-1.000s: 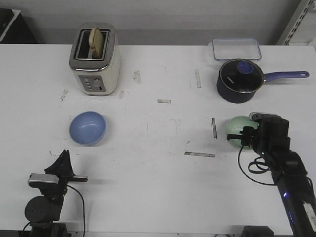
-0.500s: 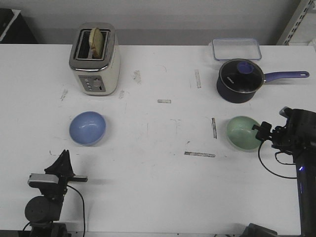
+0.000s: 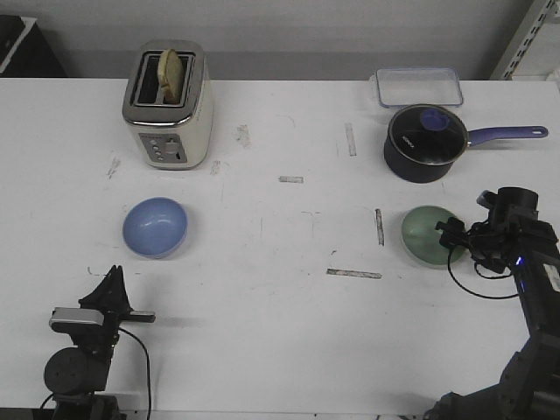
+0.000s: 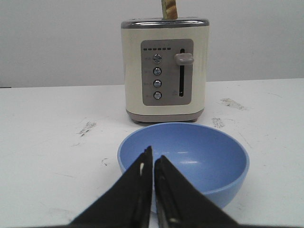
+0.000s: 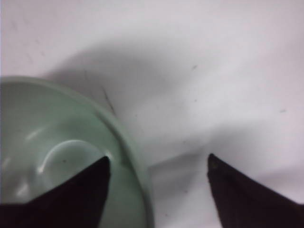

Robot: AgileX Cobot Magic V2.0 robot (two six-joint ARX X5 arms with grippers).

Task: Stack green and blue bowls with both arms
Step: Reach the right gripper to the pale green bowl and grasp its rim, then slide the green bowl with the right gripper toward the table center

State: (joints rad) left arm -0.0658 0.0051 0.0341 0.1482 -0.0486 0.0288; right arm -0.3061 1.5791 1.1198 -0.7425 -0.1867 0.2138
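The periwinkle blue bowl point(image 3: 155, 227) sits upright on the left of the table and also shows in the left wrist view point(image 4: 199, 156). My left gripper point(image 3: 113, 276) is shut and empty, low on the near side of the blue bowl and apart from it; its tips point(image 4: 153, 159) point at that bowl. The mint green bowl point(image 3: 429, 234) sits on the right. My right gripper point(image 3: 448, 234) is open at that bowl's right rim. In the right wrist view the gripper point(image 5: 158, 159) straddles the rim of the green bowl point(image 5: 57, 142), one finger over the inside, one over the table.
A cream toaster point(image 3: 168, 105) with bread stands at the back left, right behind the blue bowl. A dark navy saucepan point(image 3: 423, 144) with a glass lid stands just behind the green bowl, with a clear lidded box point(image 3: 418, 86) farther back. Tape marks dot the table.
My right arm has swung off the top of the green bowl to its right side, and the gripper now sits at the bowl's right rim. The left arm and both bowls have not moved.
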